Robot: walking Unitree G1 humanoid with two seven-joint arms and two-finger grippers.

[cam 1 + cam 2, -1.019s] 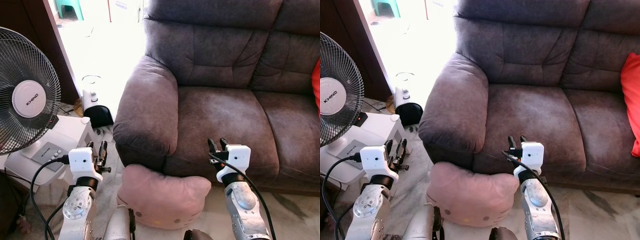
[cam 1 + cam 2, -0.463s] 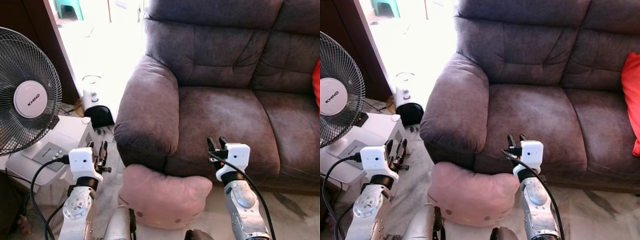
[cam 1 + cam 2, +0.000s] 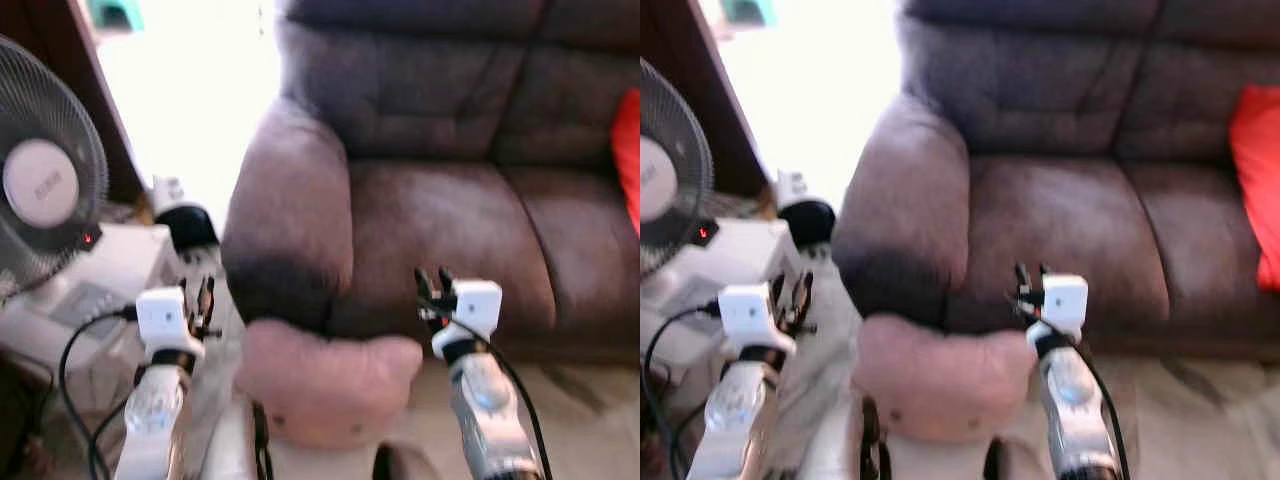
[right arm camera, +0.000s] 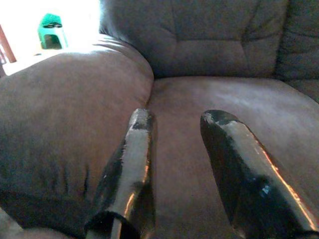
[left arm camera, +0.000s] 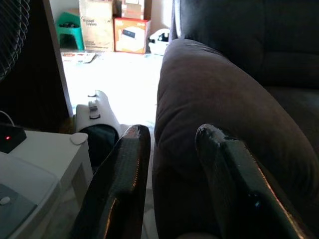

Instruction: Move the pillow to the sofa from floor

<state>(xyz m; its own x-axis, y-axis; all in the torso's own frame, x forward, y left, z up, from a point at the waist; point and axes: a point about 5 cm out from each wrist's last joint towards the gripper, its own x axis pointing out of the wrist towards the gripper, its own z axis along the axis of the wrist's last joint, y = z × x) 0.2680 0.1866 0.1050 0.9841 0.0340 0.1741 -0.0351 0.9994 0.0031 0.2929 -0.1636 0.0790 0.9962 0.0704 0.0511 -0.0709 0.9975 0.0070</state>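
- Left eye view: the whole frame is now blurred and the scene has slid slightly, where half a second ago it was sharp. That reads as the head camera moving, probably the robot stepping or bending, not the things moving. The pink pillow (image 3: pixel 325 385) lies on the floor against the front of the sofa (image 3: pixel 450 220), below its armrest (image 3: pixel 290 210), between the two raised arms. It keeps the same place relative to the sofa, so the task has not advanced: the pillow is not yet gripped. The left gripper (image 3: pixel 203 300) hangs to the pillow's left. The fan (image 3: pixel 45 195) carried a small label on its hub earlier; it is now too smeared to read.
- Right eye view: same scene. The right gripper (image 3: pixel 1031 283) is held above the pillow's right end, in front of the seat edge. A red cushion (image 3: pixel 1255 185) sits at the far right of the seat.
- Left wrist view: the left gripper's two black fingers (image 5: pixel 122 184) are spread with nothing between them, pointing at the armrest. Cardboard boxes (image 5: pixel 114 27) in the background bear print, too small to read.
- Right wrist view: the right gripper's fingers (image 4: pixel 129 174) are likewise spread and empty, aimed over the seat cushion (image 4: pixel 209 97).
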